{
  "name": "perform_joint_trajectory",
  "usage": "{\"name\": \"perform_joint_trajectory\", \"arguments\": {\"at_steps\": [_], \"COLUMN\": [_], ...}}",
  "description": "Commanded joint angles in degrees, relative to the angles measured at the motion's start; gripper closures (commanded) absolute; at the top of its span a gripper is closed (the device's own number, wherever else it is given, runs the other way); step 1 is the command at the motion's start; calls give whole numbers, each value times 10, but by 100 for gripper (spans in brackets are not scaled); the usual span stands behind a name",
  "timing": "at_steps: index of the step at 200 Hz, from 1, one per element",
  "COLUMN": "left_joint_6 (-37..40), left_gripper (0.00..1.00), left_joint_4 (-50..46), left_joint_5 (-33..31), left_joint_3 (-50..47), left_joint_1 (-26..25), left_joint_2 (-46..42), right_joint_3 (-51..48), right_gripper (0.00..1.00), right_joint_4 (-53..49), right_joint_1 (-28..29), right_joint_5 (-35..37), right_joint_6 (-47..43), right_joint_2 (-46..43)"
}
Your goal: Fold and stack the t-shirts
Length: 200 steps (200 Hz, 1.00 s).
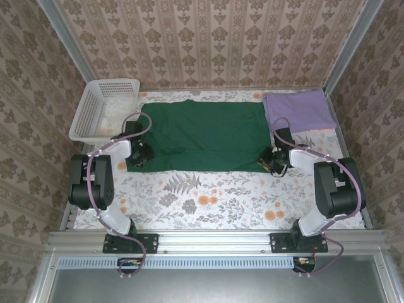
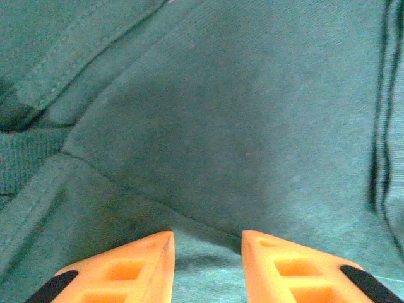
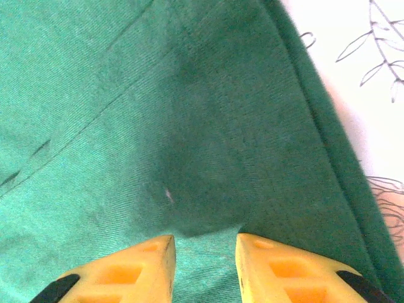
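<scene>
Left pincer [image 2: 207,237] and right pincer [image 3: 205,238] are part open just above green t-shirt [image 1: 202,129] near corners, fold seemingly starting; lilac t-shirt [image 1: 298,110] is lying folded, far-right tabletop [image 1: 208,202] corner; stacking pending.

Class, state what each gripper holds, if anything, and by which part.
Neither holds anything yet; both are part open just above the plain dark green cloth t-shirt: the left gripper at its near left corner, the right gripper at its near right corner.

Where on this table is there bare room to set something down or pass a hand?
The widest bare patch of the table is the strip between the green t-shirt and the arm bases. Crowded: the white basket back left, the lilac t-shirt back right, and the left gripper and right gripper at the green shirt's near corners.
</scene>
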Motion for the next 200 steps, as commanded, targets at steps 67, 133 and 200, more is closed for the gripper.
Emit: {"name": "perform_joint_trajectory", "arguments": {"at_steps": [67, 133, 200], "left_joint_6": [17, 4, -12], "left_gripper": [65, 64, 56], "left_joint_4": [-9, -33, -82], "left_joint_5": [-16, 6, 18], "left_joint_3": [-92, -179, -132], "left_joint_1": [-1, -2, -45], "left_joint_2": [-73, -204, -323], "right_joint_3": [-11, -90, -92], "right_gripper": [61, 61, 47], "right_joint_4": [-110, -136, -146], "right_joint_1": [-1, 0, -1], "right_joint_5": [36, 35, 12], "right_joint_6": [2, 16, -19], "right_joint_2": [-18, -110, -196]}}
